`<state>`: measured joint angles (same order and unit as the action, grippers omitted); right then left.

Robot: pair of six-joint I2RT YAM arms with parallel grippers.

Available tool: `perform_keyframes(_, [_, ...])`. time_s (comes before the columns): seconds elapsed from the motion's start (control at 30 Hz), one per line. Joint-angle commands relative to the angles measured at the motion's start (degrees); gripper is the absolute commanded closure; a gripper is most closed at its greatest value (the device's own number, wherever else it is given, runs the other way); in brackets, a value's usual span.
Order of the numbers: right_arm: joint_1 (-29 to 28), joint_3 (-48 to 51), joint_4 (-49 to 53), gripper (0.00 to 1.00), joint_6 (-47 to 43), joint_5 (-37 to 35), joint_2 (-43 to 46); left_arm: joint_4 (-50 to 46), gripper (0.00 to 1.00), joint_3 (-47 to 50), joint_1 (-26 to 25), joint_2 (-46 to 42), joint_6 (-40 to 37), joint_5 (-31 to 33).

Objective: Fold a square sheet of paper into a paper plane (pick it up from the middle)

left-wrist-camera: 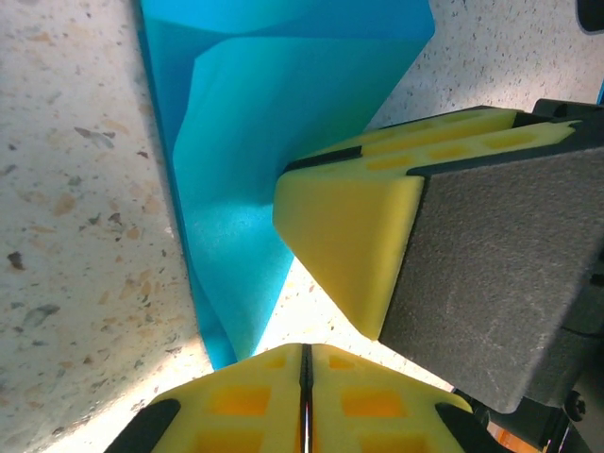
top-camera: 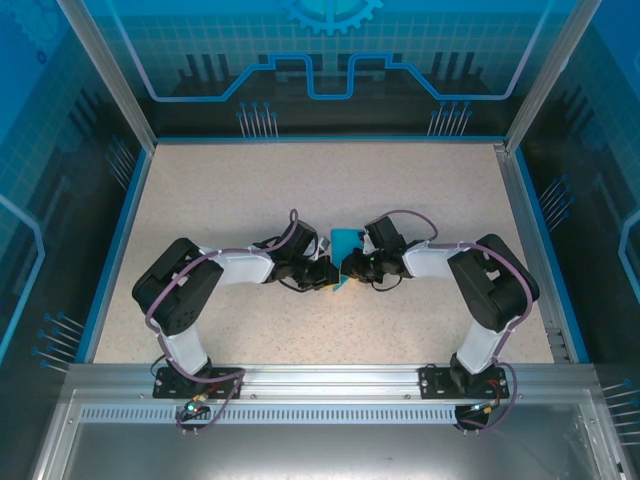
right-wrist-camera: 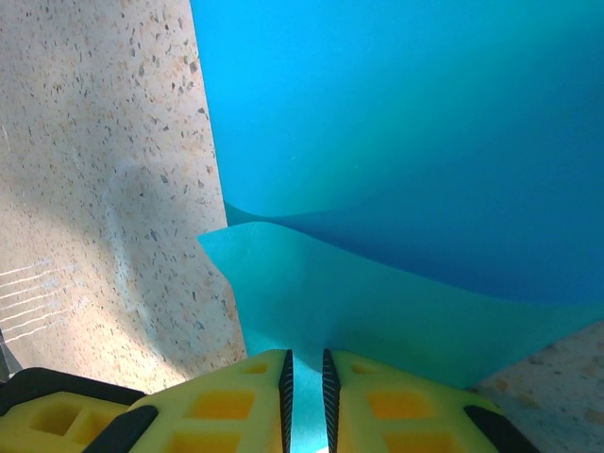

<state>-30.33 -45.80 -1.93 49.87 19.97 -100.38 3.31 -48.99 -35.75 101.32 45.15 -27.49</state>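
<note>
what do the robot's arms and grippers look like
Both the left arm and right arm have chunky black joint housings, white links and a lilac-grey cable looping along the outside. The left gripper and right gripper have yellow fingers moulded with square recesses, with thin black ribbed strips on their inner faces.

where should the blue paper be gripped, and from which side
Pinch the square sheet of paper at its folded flap, from the right, where the right gripper has its parted fingertips: the sheet is bowed up off the table, leaving the flap's edge free.
</note>
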Motion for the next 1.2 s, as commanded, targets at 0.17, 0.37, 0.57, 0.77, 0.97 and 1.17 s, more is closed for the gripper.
perform_keyframes(0.17, [-0.2,-1.1,3.1,0.81,-0.6,-0.7,0.3,0.0,0.89,-2.1,-0.4,3.2,0.3,-1.2])
perform_keyframes(0.37, [-0.2,-1.4,3.1,0.81,-0.6,-0.4,0.4,-1.2,0.89,-2.4,-0.4,4.5,0.3,-0.4])
perform_keyframes(0.57, [0.0,-2.8,3.0,0.81,-1.3,-0.1,0.3,-5.4,0.90,-2.2,-0.4,4.8,-0.4,2.5])
perform_keyframes(0.77, [0.7,-4.2,2.8,0.81,-3.5,0.4,2.0,-8.7,0.91,-2.7,-0.4,5.7,-0.5,4.5])
perform_keyframes(0.97, [1.3,-0.7,2.2,0.80,-6.1,-0.8,6.0,-10.7,0.91,-3.2,-0.4,5.8,-0.5,5.9])
perform_keyframes(1.17, [1.6,2.8,1.0,0.81,-7.2,-1.6,6.4,-12.8,0.92,-3.8,-0.5,6.0,0.1,7.5])
